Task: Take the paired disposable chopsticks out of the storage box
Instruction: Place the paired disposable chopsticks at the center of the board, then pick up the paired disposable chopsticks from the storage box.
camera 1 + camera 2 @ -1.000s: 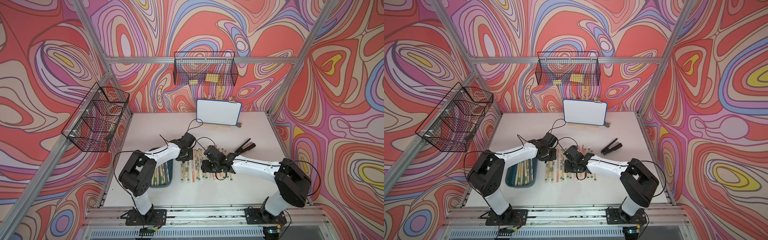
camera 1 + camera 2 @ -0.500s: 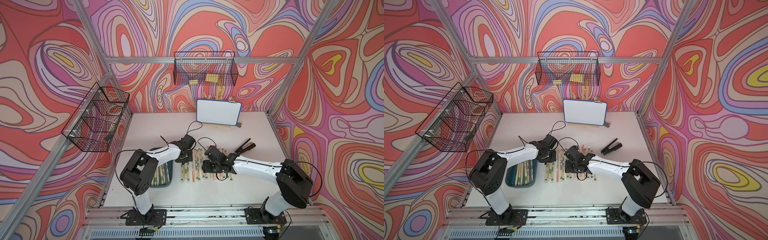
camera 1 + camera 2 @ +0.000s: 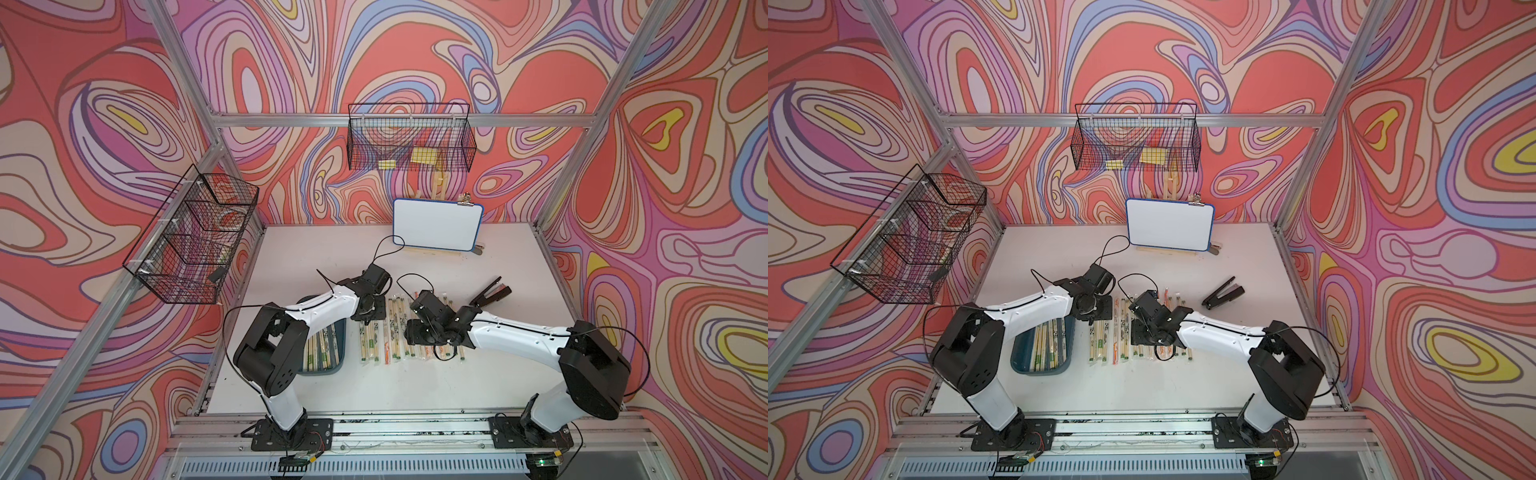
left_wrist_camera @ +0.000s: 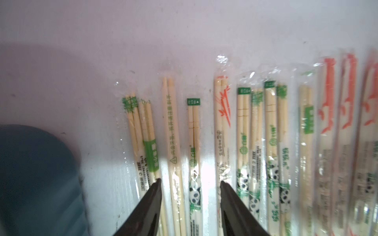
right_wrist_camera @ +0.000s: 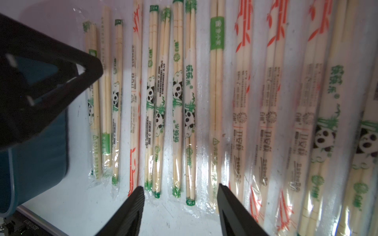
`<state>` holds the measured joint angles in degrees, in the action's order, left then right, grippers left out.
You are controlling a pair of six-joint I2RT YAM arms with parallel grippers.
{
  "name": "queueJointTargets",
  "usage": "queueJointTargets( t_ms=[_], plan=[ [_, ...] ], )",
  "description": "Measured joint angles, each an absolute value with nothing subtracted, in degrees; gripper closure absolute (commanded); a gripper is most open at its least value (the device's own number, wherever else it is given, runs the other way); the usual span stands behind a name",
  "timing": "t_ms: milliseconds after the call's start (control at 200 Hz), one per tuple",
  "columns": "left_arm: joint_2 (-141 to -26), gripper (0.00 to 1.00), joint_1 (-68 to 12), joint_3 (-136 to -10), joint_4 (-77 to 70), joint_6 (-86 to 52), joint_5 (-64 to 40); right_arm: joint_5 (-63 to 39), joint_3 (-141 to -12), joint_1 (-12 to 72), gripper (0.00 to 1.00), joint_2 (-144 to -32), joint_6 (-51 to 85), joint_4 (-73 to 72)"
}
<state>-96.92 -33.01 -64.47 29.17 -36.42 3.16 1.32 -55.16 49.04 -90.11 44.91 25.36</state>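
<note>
Jaws apart and empty, the left gripper [image 4: 190,181] and right gripper [image 5: 181,187] hover over chopstick pairs [image 5: 177,87] rowed beside the storage box [image 3: 1040,371], presumably to keep removed pairs separate.

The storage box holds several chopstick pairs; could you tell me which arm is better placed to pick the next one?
Probably left: the left gripper hangs open right beside the storage box, while the right gripper sits farther off, over the laid-out row.
</note>
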Motion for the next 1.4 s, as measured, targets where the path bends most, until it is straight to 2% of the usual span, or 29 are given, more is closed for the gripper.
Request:
queueJointTargets(
  t_ms=[75, 240, 351, 506, 586, 681, 856, 1397],
  plan=[
    [-94.3, 0.43, -33.0, -65.4, 30.1, -36.4, 3.4, 1.6, -55.2, 49.0, 0.38, -90.0, 45.1, 25.4],
    [-88.3, 0.3, -32.9, -66.4, 32.3, -36.0, 6.3, 2.0, -55.2, 49.0, 0.38, -89.8, 45.1, 26.3],
    [-84.3, 0.29, -30.9, -66.1, 34.2, -35.8, 8.3, 2.2, -55.2, 49.0, 0.38, -89.2, 45.1, 26.7],
    [-79.1, 0.29, -24.1, -63.1, 35.3, -35.8, 9.7, 2.2, -55.2, 49.0, 0.37, -88.9, 45.0, 26.8],
    [-78.0, 0.31, -20.9, -60.5, 35.4, -35.8, 10.3, 2.2, -55.2, 49.0, 0.37, -88.9, 44.8, 26.8],
    [-78.1, 0.38, -19.0, -56.8, 35.4, -36.1, 10.2, 2.1, -55.7, 49.0, 0.37, -88.9, 44.5, 27.2],
    [-81.7, 0.59, -18.4, -52.5, 34.7, -37.3, 8.9, 2.1, -57.6, 49.0, 0.37, -88.9, 44.1, 27.4],
    [-84.9, 0.62, -18.4, -47.5, 29.1, -40.0, 7.2, 1.5, -58.3, 49.0, 0.37, -90.9, 44.0, 27.5]
  ],
)
